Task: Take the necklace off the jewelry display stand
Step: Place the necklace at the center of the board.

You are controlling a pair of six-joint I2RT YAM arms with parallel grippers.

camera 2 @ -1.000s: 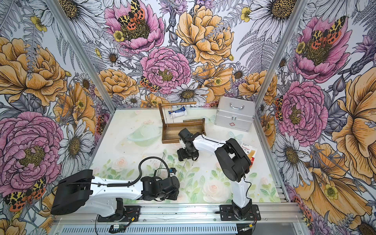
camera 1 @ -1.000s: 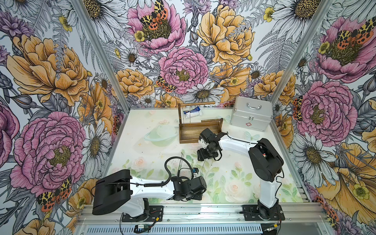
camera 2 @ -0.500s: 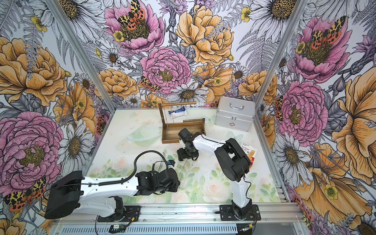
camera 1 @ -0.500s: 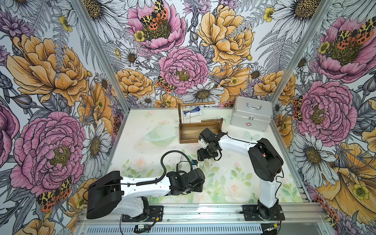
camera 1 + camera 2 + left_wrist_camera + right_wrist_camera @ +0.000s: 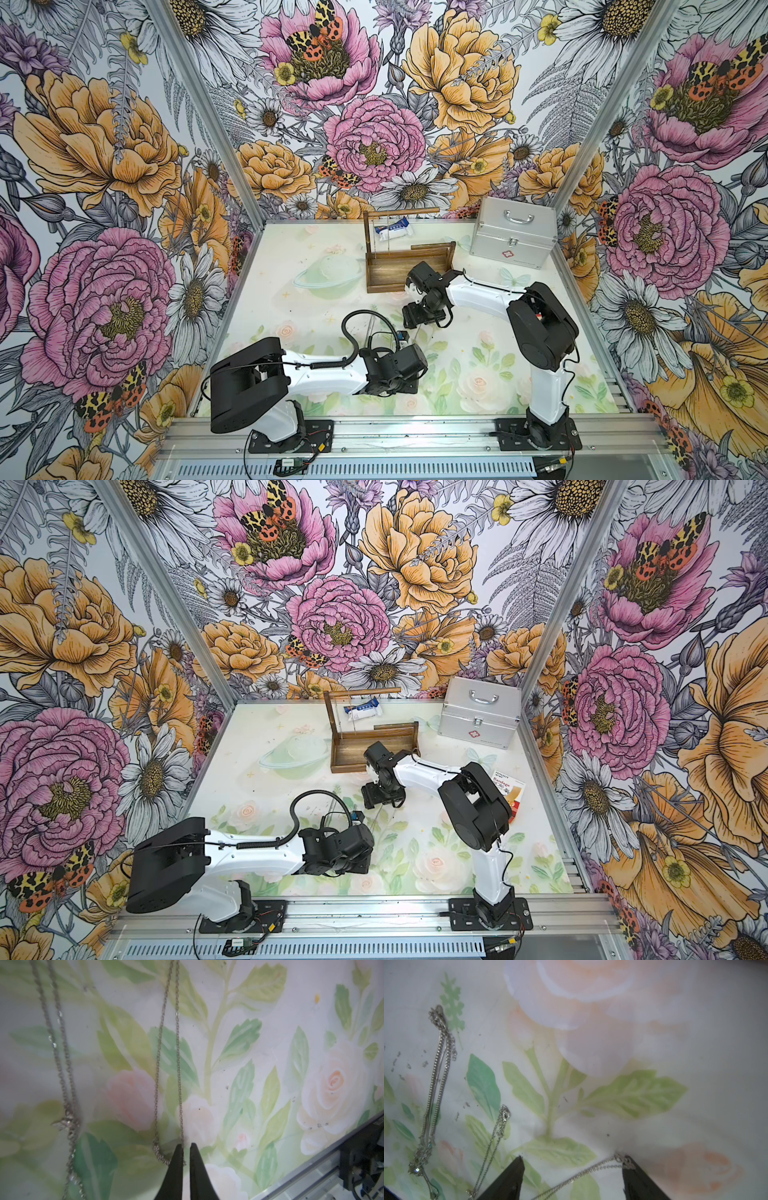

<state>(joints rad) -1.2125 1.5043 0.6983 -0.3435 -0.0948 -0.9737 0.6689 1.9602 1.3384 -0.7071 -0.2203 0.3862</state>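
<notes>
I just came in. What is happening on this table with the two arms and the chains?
Two robot arms are taking necklaces off the wooden jewelry display stand at the back. Several silver chains already lie on the flowered table between the arms. The left gripper is at the looped end of one necklace, jaws almost together; whether it pinches it is unclear. The right gripper, jaws wide open, is low over another chain. One thin chain seems to hang from the stand's rod.
</notes>
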